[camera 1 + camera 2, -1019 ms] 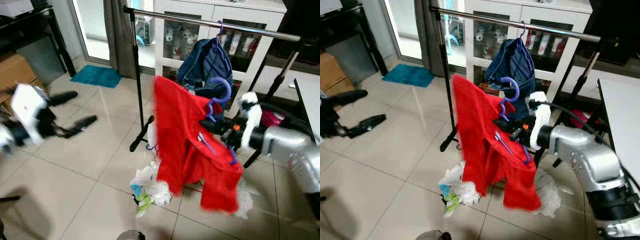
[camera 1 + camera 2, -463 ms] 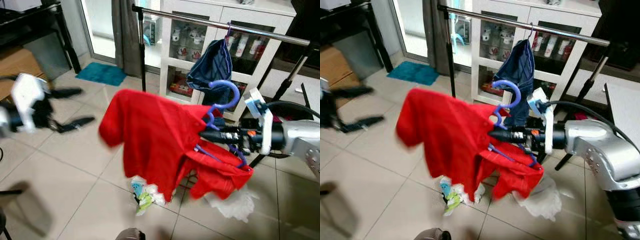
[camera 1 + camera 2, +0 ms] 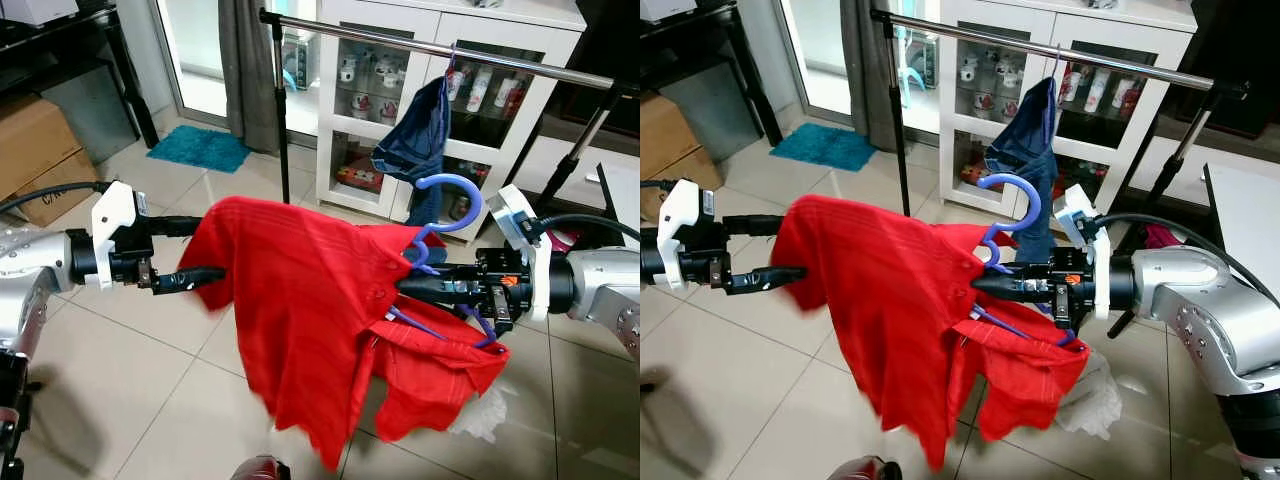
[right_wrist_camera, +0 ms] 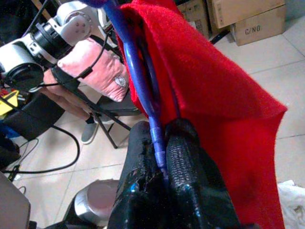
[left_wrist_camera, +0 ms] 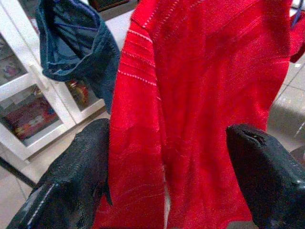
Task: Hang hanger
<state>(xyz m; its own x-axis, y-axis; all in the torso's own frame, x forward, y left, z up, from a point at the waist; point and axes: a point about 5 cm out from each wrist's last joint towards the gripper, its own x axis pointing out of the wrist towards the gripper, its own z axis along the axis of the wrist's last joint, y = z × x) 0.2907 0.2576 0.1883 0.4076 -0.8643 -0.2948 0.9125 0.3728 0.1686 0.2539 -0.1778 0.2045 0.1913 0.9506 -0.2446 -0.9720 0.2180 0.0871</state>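
Hanger (image 3: 447, 215) with red shirt (image 3: 320, 320) sits clamped in the right gripper (image 3: 405, 285) below the rack rail (image 3: 430, 47), over tiled floor (image 3: 130, 370), left gripper (image 3: 205, 250) spread wide around the shirt's edge.

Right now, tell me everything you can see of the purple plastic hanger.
The purple plastic hanger has a curved hook pointing up, still below the metal clothes rail, not yet on it. Its thin sloping arms sit inside the collar of the red knit shirt, which drapes from it. The right gripper clamps its neck, jaws shut. The left gripper, jaws open, is at the shirt's far edge.
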